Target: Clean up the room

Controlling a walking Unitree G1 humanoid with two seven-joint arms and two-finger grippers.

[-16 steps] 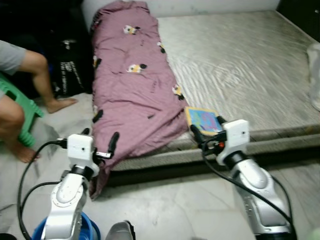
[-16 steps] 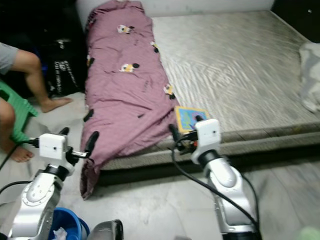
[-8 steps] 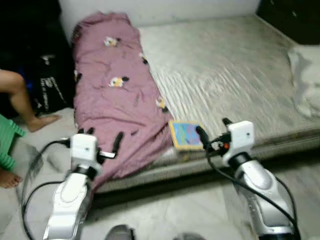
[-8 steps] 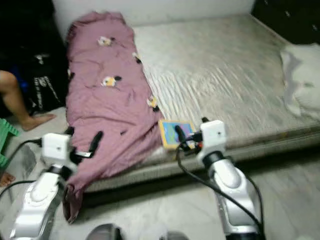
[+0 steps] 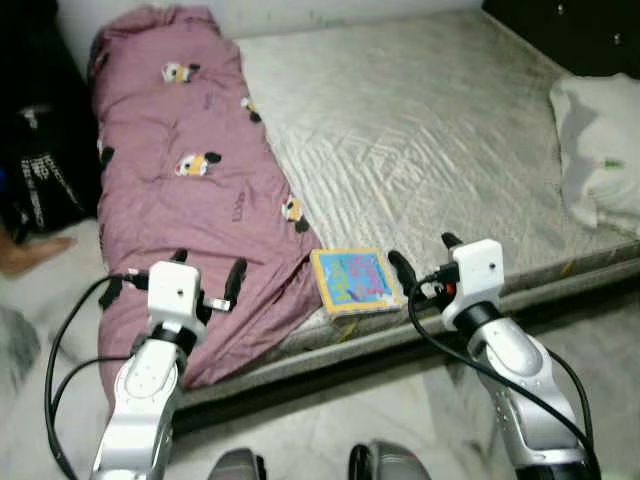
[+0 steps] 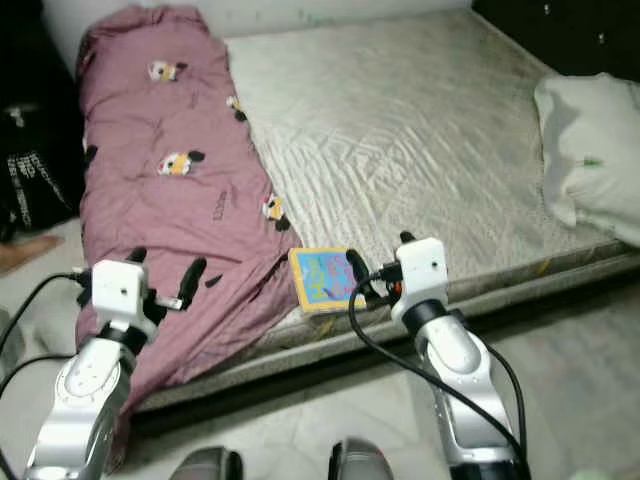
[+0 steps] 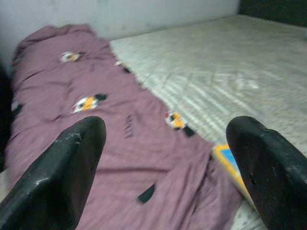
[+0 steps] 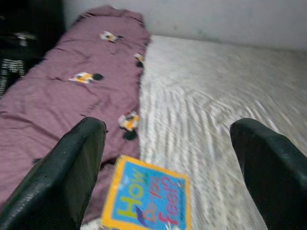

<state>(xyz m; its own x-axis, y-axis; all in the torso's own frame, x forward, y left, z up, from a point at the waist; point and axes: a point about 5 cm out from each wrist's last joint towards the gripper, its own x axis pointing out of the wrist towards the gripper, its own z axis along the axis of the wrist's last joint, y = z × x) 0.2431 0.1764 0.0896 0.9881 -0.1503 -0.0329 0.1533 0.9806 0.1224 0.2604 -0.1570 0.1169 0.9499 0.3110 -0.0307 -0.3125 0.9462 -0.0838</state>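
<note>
1 book [image 5: 352, 280] on mattress edge [image 5: 450, 150], just beside right gripper [image 5: 421, 262], fingers spread

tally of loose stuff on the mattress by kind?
blanket, mauve: 1
book, yellow-bordered: 1
pillow, white: 1
Total: 3

blanket [image 5: 190, 190]: mauve-purple, scattered small yellow, white and black cartoon motifs
mattress [image 5: 420, 130]: pale grey with a silvery quilted sheen
book [image 5: 354, 281]: yellow border, blue cover, colourful lettering
pillow [image 5: 598, 160]: white, right of the mattress
bag [image 5: 40, 185]: black, white print
</note>
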